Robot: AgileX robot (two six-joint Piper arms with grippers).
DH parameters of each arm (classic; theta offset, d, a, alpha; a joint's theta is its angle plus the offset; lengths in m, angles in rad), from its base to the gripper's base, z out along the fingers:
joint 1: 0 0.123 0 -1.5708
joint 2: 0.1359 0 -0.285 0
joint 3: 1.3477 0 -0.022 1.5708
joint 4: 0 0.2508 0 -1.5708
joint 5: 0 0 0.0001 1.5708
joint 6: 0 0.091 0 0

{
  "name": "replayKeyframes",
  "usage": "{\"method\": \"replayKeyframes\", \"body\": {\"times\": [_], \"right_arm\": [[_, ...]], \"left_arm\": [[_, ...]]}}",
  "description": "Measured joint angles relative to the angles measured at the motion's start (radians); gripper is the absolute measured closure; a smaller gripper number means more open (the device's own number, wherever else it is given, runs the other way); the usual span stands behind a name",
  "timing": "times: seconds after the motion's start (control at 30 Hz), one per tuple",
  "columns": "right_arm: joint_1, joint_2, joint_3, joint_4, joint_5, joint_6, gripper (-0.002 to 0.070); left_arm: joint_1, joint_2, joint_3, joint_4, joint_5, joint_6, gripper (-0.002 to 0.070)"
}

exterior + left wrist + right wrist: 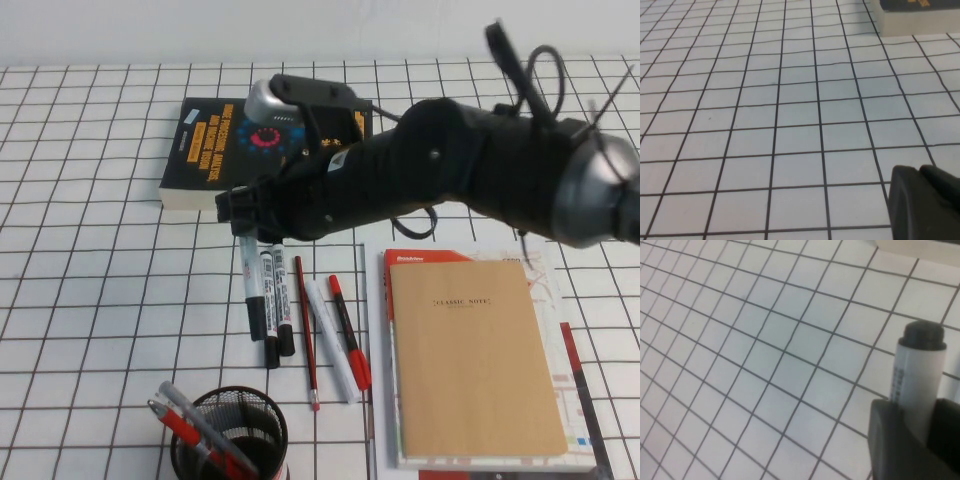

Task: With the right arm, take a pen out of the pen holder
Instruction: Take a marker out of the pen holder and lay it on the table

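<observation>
High view gives us the checked desk (80, 300), a black book (215, 150) toward its far edge, the mesh pen holder (235, 435) at its near edge, and the right gripper (240, 212) by the book. Both that view and the right wrist view show that pincer clamped on a black-capped marker (917, 375). The left gripper (925, 205) hangs over bare desk; we cannot tell its state.
</observation>
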Motion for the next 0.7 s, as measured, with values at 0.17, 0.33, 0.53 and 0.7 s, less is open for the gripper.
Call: {"method": "replayKeyframes", "body": {"times": [0.17,0.33,0.53,0.7], "right_arm": [[0.0,0.14,-0.1,0.007,0.006,0.031,0.0549],[0.0,0.226,-0.169,0.016,0.008,0.031,0.0549],[-0.002,0.293,-0.197,0.017,0.008,0.049,0.0549],[-0.01,0.327,-0.199,-0.001,0.008,0.063,0.0549]], "left_arm": [[0.0,0.0,0.0,0.0,0.0,0.0,0.068],[0.0,0.0,0.0,0.0,0.0,0.0,0.068],[0.0,0.0,0.0,0.0,0.0,0.0,0.0679],[0.0,0.0,0.0,0.0,0.0,0.0,0.068]]}}
